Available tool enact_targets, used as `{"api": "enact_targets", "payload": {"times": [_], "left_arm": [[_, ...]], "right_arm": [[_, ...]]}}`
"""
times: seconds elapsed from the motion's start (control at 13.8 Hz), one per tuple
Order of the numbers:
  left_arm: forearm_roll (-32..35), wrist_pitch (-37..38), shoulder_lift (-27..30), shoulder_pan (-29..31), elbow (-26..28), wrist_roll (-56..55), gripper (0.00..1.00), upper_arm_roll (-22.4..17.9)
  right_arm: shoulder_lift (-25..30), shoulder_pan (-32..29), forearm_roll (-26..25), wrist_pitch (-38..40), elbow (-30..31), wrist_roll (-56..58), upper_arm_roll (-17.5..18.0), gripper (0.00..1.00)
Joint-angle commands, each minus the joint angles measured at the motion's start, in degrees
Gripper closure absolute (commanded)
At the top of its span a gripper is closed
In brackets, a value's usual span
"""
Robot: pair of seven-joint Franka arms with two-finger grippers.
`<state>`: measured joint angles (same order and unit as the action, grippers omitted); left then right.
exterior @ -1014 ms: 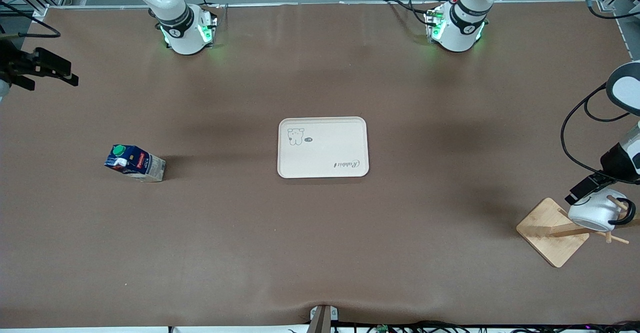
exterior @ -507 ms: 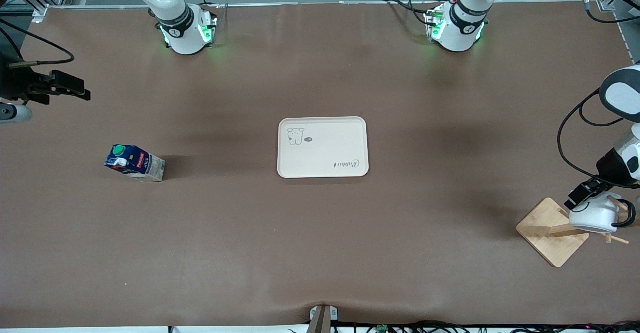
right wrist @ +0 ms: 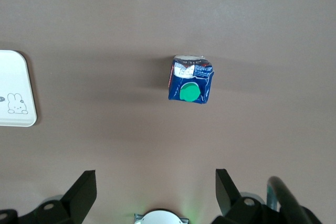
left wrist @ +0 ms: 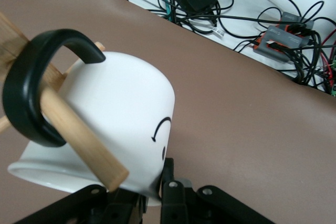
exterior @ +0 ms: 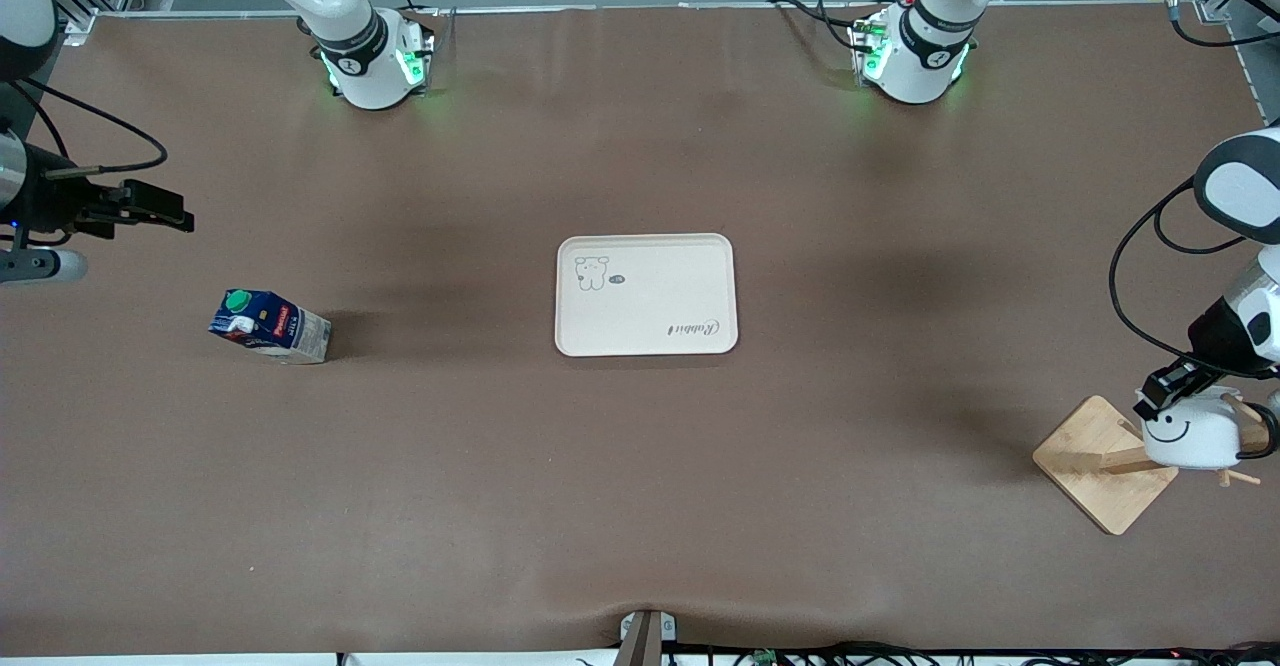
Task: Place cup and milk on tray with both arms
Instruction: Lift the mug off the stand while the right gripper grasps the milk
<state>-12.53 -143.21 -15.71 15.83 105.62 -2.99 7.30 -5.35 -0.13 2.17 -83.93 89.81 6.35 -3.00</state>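
Note:
The cup (exterior: 1192, 436), white with a black smiley face, hangs by its black handle on a wooden peg (left wrist: 79, 140) of the rack at the left arm's end of the table. My left gripper (exterior: 1163, 393) is shut on the cup's rim; in the left wrist view (left wrist: 155, 182) its fingers pinch the cup (left wrist: 121, 119) wall. The milk (exterior: 268, 326) stands on the table at the right arm's end. My right gripper (exterior: 160, 211) is open and empty in the air, with the milk (right wrist: 190, 80) ahead of its spread fingers (right wrist: 84, 190). The tray (exterior: 646, 294) sits empty at the table's middle.
The square wooden rack base (exterior: 1095, 458) stands near the table's edge at the left arm's end. Two tray corners show in the right wrist view. Cables and a power brick (left wrist: 283, 35) lie off the table's edge.
My left gripper has turned the cup on the peg, so the smiley face now faces the front camera. My right gripper has come in over the table toward the milk.

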Motion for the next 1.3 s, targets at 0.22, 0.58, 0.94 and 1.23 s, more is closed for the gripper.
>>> {"api": "enact_targets", "payload": {"times": [0.22,0.58,0.94,1.23], "left_arm": [[0.2,0.4,0.7,-1.9,0.5,0.7,1.0,-0.3],[2.8,8.5,4.1,-2.0,-0.6,-2.8,1.0,1.1],[9.1,14.6,8.0,-2.0,-0.9,-7.2,1.0,4.5],[10.1,23.2,8.1,-2.0,-4.4,-7.3,1.0,7.6]], "right_arm": [[0.6,-0.8,-0.6,-6.7,6.2,0.5,0.7,0.0],[0.6,-0.8,-0.6,-10.8,9.4,0.5,0.7,0.0],[0.6,-0.8,-0.7,-13.8,11.7,0.5,0.7,0.0],[0.7,-1.0,-0.8,-16.4,13.7,0.6,0.6,0.0]]}}
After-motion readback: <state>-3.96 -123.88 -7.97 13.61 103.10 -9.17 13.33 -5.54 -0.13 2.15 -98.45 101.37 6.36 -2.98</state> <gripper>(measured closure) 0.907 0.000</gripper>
